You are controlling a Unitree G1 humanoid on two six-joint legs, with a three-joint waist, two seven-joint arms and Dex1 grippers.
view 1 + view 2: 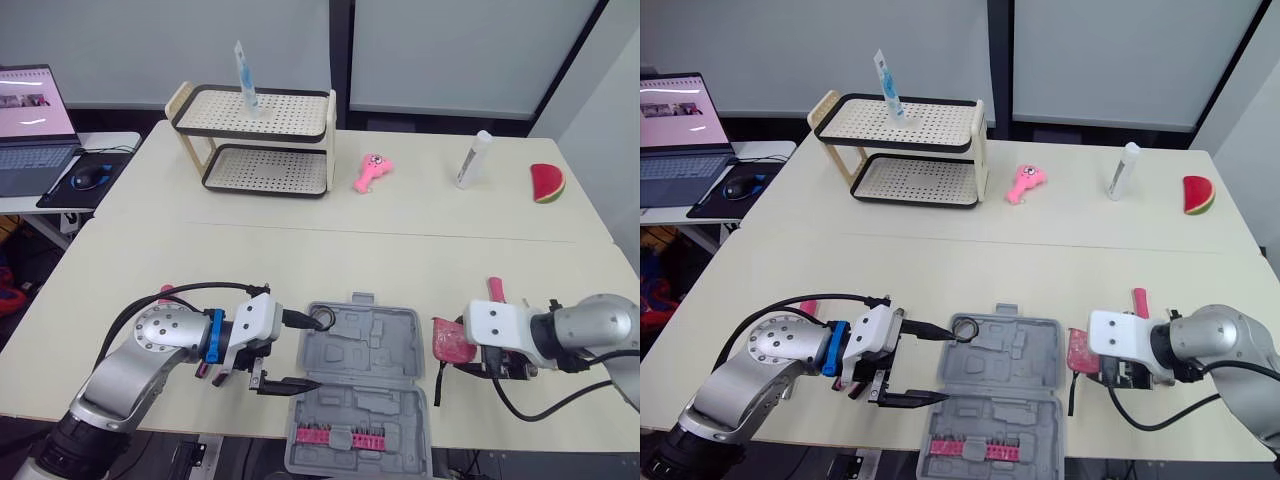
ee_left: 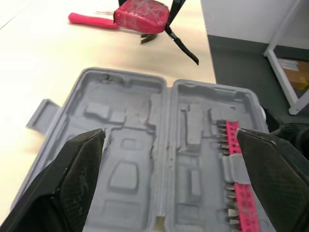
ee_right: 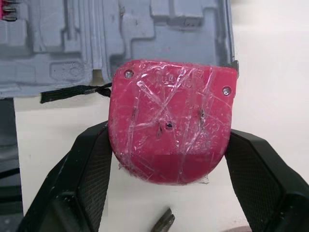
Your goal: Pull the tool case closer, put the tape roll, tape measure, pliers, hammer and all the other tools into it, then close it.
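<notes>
Grey tool case [image 1: 365, 385] lies open and flat at the front edge of the desk [image 1: 420, 255], between the two arms; a red bit strip [image 1: 335, 436] sits in its nearer half, and the moulded recesses of the far half hold no tools. Left pincer [image 1: 318, 351] is at the case's left edge, released, fingers spread wide, grasping nothing. Right pincer [image 3: 168, 133] is just beside the case's right edge, clenched on the red tape measure [image 1: 452, 340], whose black strap [image 3: 72, 93] hangs toward the case. The tape measure is held clear of the desk. A red-handled tool [image 1: 494, 289] lies just behind the right pincer; its type is not discernible. Further back stand a two-tier rack [image 1: 255, 140] with an upright tube [image 1: 245, 80] on its top tier, a pink toy [image 1: 372, 172], a white bottle [image 1: 473, 158] and a watermelon slice [image 1: 547, 183]. A laptop [image 1: 35, 130] and mouse [image 1: 88, 177] occupy a side table at far left
</notes>
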